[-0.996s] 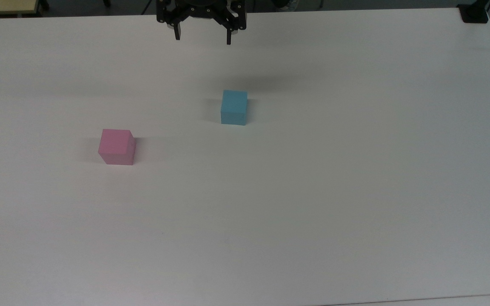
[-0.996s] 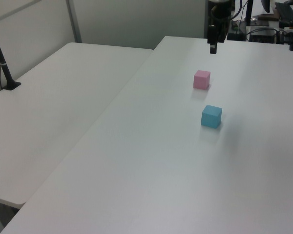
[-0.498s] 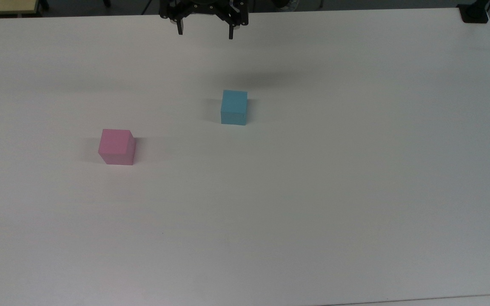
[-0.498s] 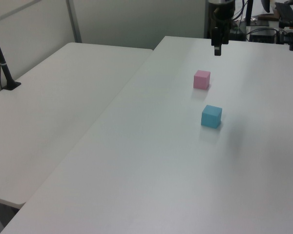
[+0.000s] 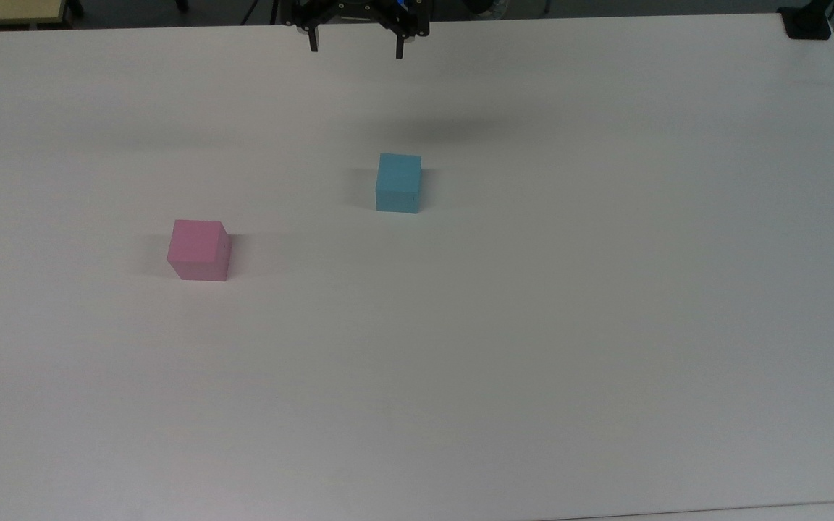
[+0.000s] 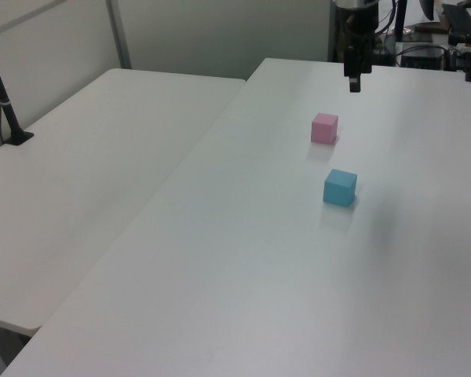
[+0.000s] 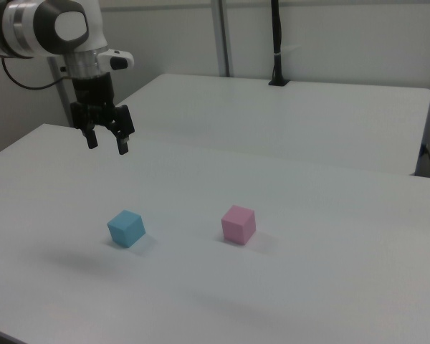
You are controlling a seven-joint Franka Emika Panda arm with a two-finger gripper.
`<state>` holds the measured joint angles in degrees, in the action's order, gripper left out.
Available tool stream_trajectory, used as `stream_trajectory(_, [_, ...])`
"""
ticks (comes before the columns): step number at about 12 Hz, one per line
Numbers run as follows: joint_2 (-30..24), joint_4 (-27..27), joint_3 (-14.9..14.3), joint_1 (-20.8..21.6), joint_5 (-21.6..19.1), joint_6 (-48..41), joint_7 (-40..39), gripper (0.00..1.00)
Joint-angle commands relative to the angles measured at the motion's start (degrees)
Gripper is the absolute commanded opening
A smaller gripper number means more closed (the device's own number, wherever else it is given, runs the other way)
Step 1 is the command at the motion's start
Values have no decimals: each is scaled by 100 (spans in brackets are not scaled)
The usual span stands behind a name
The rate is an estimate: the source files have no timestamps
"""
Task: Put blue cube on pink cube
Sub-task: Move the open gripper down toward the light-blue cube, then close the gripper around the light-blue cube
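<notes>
The blue cube (image 5: 398,182) (image 6: 340,188) (image 7: 125,228) rests on the white table, apart from the pink cube (image 5: 199,250) (image 6: 324,128) (image 7: 238,224), which sits further toward the top view's left. My gripper (image 5: 357,49) (image 6: 354,85) (image 7: 107,144) hangs open high above the table, at the top view's upper edge, beyond the blue cube and holding nothing.
The white table (image 5: 533,325) is broad around both cubes. A second white table (image 6: 86,181) (image 7: 287,122) adjoins it. A black post (image 6: 4,102) (image 7: 276,43) stands on that second table. Cables and equipment (image 6: 447,31) lie past the table's far end.
My gripper has shifted a little toward the top view's right and upward, staying open. Both cubes are where they were.
</notes>
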<state>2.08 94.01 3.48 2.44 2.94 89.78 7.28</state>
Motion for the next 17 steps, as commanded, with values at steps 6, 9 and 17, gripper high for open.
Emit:
stream_trajectory(6, [458, 283, -14, 318, -110, 556, 642, 100])
stream_trajectory(9, [732, 951, -32, 388, -83, 1521, 652, 100])
stream_trajectory(17, [1426, 1638, -85, 573, 303, 2737, 748, 100])
